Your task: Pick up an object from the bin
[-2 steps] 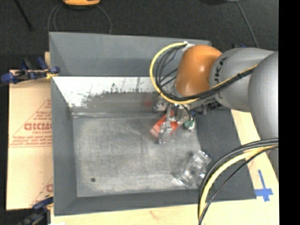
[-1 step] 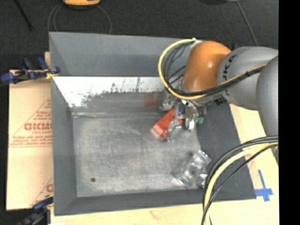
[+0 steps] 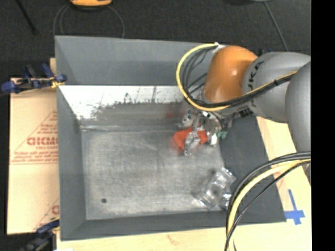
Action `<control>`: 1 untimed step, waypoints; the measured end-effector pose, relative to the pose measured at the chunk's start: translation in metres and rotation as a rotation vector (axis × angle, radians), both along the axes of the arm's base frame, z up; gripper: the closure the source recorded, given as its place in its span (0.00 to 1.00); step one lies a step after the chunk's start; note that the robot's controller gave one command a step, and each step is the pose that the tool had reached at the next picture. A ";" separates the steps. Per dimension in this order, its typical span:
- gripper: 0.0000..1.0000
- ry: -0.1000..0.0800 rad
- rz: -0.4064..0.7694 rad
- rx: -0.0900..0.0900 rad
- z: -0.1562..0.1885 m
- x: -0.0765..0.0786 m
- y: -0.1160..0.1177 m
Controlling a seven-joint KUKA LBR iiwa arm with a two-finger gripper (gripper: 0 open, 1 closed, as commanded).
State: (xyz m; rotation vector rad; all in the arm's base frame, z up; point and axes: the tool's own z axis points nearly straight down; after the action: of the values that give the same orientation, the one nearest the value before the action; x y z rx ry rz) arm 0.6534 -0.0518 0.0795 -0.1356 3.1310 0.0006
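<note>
The tool (image 3: 198, 138) is hanging against a small red-orange block (image 3: 181, 139) near the back wall of the bin (image 3: 131, 184), right of middle; whether it is spread or pinching I cannot tell. A catch on the block's edge alone is risking a slip on lifting. The arm (image 3: 277, 85) is showing "KUKA" lettering.
</note>
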 end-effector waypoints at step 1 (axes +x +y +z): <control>1.00 -0.006 0.138 -0.005 0.144 -0.005 -0.012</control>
State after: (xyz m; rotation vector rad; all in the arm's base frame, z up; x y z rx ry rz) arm 0.6487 -0.0636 0.2232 -0.3501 3.1086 -0.0062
